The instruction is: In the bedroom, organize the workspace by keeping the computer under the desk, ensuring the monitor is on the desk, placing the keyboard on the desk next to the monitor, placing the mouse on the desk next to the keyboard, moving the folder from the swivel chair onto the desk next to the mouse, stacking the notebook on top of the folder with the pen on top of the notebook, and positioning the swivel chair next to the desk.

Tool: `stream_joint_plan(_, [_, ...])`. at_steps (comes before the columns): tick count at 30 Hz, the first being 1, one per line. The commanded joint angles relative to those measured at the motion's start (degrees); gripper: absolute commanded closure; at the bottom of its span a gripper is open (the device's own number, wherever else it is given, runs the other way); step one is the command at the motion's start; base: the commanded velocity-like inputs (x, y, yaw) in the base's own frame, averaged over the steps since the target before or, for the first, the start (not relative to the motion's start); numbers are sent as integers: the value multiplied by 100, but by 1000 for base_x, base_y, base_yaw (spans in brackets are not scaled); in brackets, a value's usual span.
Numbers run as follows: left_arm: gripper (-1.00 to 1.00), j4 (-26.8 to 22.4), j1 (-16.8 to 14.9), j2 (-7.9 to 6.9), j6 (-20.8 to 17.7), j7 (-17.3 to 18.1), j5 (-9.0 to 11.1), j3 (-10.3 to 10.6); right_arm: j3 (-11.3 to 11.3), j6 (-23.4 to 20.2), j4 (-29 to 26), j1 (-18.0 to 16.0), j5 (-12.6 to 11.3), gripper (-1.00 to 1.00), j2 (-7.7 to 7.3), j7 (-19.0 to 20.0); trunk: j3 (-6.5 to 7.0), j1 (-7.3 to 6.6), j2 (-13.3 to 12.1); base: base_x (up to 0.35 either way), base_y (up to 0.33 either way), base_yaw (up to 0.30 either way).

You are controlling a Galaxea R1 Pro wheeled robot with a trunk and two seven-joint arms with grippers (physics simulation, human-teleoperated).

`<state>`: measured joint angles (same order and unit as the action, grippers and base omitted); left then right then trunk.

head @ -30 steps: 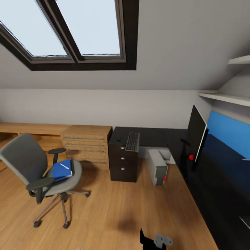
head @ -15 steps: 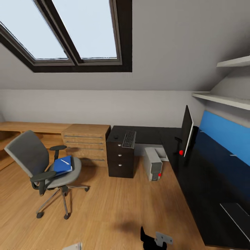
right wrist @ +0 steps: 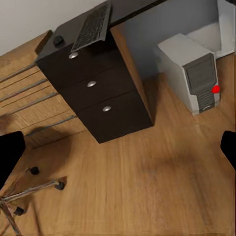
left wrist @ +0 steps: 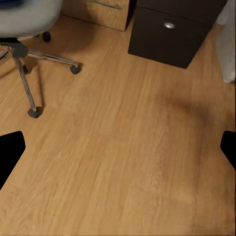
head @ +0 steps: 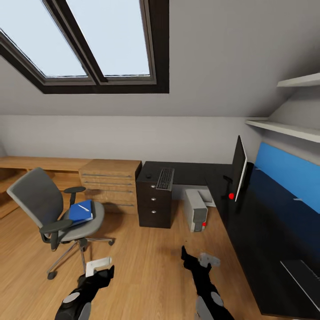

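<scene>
- Two grippers, left and right, are held spread wide over the floor.
- The folder is seen on the swivel chair at ten o'clock.

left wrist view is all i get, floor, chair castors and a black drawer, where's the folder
Observer: In the head view the folder lies on the seat of the swivel chair.
Operator: anything on top of it
Observer: Yes, the pen lies across it.
Operator: and the keyboard
Observer: The keyboard is on the desk, right above that drawer unit.
</scene>
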<state>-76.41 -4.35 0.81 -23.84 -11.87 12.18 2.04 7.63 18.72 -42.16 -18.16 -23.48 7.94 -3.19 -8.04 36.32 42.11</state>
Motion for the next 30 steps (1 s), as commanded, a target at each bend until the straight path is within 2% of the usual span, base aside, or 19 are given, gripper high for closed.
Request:
stream_joint_plan(1, [-100, -471, 7, 7, -345, -53, 67, 14, 30, -708, -576, -3, -15, -100, -122, -314, -11, 1, 8, 0, 0, 0])
stream_joint_plan(7, [-100, -1250, 18, 53, -849, -53, 73, 97, -37, -3054, -1723, -3, -31, -100, -537, -1040, -11, 1, 8, 0, 0, 0])
stream_joint_plan(9, [-100, -1368, 19, 86, -916, -53, 74, 188, -96, -3572, -1944, -3, -77, -100, -643, -1145, -11, 1, 8, 0, 0, 0])
stream_joint_plan(11, [-100, -1444, 20, 116, -959, -56, 71, 288, -173, -3882, -2099, -3, -125, -100, -716, -1218, -11, 1, 8, 0, 0, 0])
stream_joint_plan(14, [-100, -1487, 24, 145, -1004, -59, 70, 407, -302, -4199, -2278, -3, -187, -100, -795, -1298, -11, 1, 8, 0, -21, 0])
stream_joint_plan(19, [-100, -1287, 24, 133, -1021, -93, 51, 459, -379, -4356, -2431, 4, -219, -100, -843, -1342, -11, 1, 8, 0, -192, 0])
stream_joint_plan(21, [-100, -1150, 28, 132, -1000, -336, 40, 452, -390, -4362, -2461, 8, -207, -100, -848, -1347, -11, 1, 8, 0, -291, 0])
stream_joint_plan(27, [-100, -1197, 58, 144, -992, -775, 47, 470, -399, -4336, -2538, 37, -224, -100, -860, -1334, -12, 1, 8, 0, -308, 0])
stream_joint_plan(30, [-100, -1199, 69, 147, -992, -815, 47, 472, -402, -4335, -2546, 39, -232, -100, -863, -1333, -14, 1, 8, 0, -313, 0])
